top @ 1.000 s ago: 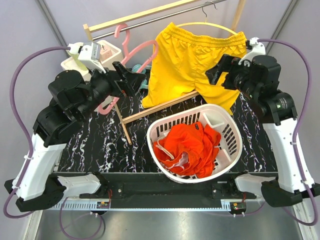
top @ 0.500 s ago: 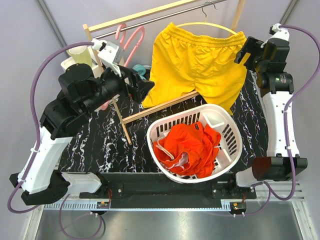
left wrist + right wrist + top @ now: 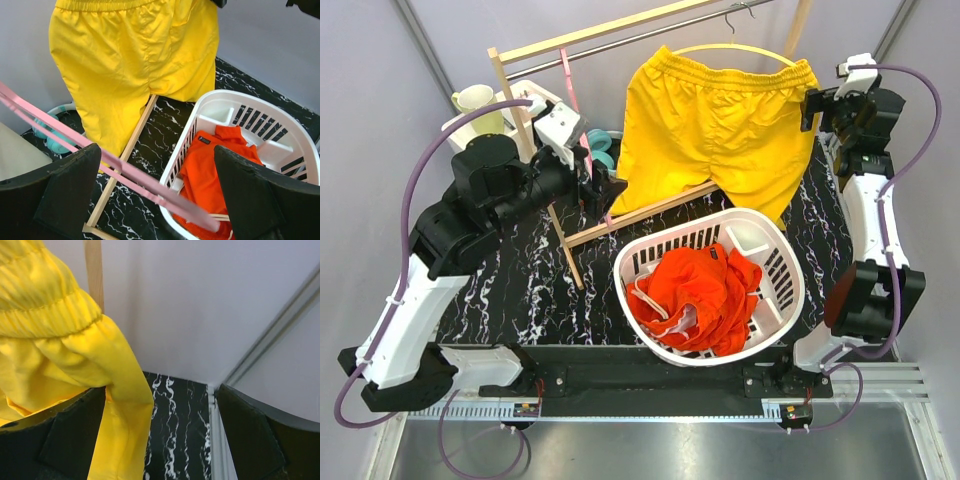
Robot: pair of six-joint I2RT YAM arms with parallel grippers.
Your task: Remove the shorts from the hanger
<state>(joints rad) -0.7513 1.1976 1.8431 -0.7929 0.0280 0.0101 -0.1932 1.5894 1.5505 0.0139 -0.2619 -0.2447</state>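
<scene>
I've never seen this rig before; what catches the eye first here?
The bright yellow fabric shorts hang on a yellow hanger at the back centre. In front of them, crumpled orange-red fabric shorts lie in a white slotted plastic basket on the black marbled table.

A white slotted plastic laundry basket [image 3: 782, 270] stands on the black, white-veined marble-patterned table [image 3: 510, 270], towards its near edge. Behind it, a light wooden rack frame [image 3: 640, 213] rests its base bar on the table and carries a grey metal rail [image 3: 620, 45] overhead. A pink plastic hanger [image 3: 75, 140] hangs by the rack's left post. Nearby are a teal object [image 3: 603, 150], a cream jug [image 3: 475, 100] and a white tub [image 3: 535, 95].
</scene>
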